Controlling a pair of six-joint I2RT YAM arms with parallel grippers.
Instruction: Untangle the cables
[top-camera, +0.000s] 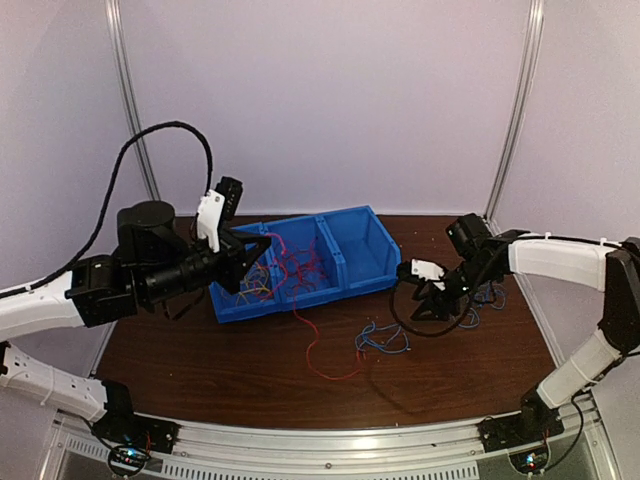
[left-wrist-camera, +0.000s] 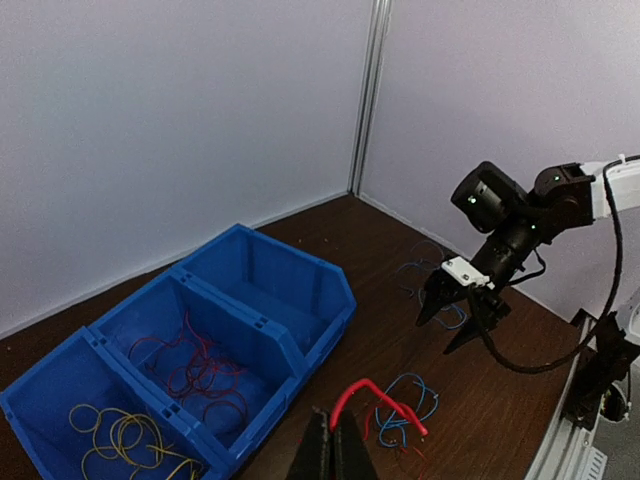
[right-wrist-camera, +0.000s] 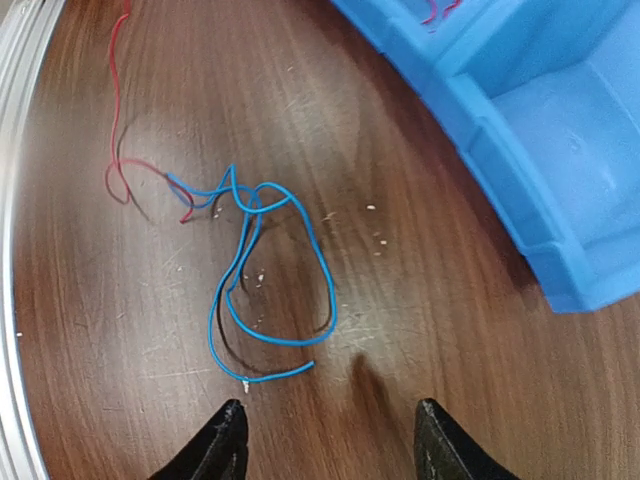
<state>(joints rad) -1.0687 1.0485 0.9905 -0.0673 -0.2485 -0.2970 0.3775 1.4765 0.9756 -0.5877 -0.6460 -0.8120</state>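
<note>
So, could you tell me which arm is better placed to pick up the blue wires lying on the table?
The right. The right gripper hangs open just beside the blue wires on the table, whereas the left gripper is shut on a red wire and so looks occupied.

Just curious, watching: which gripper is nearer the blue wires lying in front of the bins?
Right. The right gripper hovers open just beside the blue wires; the left gripper, shut on a red wire, is raised farther off, by the blue bins.

Yellow cables (left-wrist-camera: 125, 440) coiled in end bin (left-wrist-camera: 300, 330) compartment; red cables (left-wrist-camera: 195, 375) tangled in middle one; one red strand (left-wrist-camera: 375, 393) lifted; blue cables (right-wrist-camera: 265, 290) looped on table (right-wrist-camera: 450, 320).
</note>
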